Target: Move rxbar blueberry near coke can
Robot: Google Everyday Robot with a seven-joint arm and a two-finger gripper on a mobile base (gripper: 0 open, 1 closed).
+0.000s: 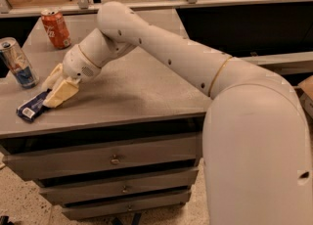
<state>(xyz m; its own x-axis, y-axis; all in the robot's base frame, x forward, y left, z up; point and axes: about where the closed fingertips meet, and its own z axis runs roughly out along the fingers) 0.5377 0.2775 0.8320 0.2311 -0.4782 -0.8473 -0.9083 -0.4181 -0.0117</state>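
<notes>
Camera view: my gripper (49, 94) is low over the front left of the grey cabinet top (146, 87), covering the right end of the rxbar blueberry (30, 109). It is clamped on the bar. The bar lies flat near the front edge, with its white patch at the outer end. The coke can (55, 28) stands upright at the back left, well apart from the bar. A silver-and-blue can (18, 63) stands by the left edge, between the two.
</notes>
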